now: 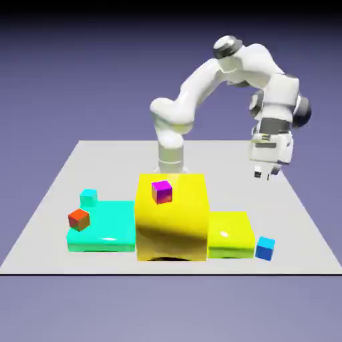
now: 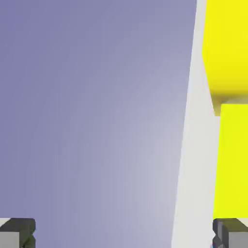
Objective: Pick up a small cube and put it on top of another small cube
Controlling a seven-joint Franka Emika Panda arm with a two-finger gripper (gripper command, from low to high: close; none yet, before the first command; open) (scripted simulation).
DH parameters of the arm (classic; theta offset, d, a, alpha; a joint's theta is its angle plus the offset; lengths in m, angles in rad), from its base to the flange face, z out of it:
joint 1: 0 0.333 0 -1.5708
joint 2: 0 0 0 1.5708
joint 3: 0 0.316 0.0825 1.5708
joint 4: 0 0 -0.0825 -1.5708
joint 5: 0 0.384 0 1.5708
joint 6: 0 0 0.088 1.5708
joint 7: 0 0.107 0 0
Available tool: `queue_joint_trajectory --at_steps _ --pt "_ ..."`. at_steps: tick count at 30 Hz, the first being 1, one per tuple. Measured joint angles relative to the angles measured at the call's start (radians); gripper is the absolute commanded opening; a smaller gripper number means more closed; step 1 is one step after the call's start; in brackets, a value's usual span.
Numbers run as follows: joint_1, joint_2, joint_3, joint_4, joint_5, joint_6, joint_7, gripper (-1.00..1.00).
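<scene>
Small turquoise cube (image 1: pixel 88 198) sits on flat cyan block (image 1: pixel 107 227), far left. Small deep-blue cube (image 1: pixel 265 248) rests beside lime block (image 1: pixel 230 234). Gripper (image 1: pixel 266 175) hovers high, jaws apart, empty. Approach step; next, descend onto blue cube.

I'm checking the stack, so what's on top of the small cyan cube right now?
Nothing: the small cyan cube has a bare top. The blue cube sits apart on the table. Its underside is hidden.
</scene>
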Motion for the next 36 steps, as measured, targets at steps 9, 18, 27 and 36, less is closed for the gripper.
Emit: queue_joint_trajectory --at_steps 9,18,27,36 --pt "-0.242 -0.075 0.326 0.140 0.161 -0.168 0.349 0.00" --pt "-0.359 -0.180 0.518 0.181 0.300 -0.113 0.387 -1.00" --pt "-0.313 -0.033 0.261 0.158 0.158 -0.284 0.222 -1.00" --pt "-0.403 0.068 -0.056 0.049 0.056 -0.430 -0.169 -1.00"
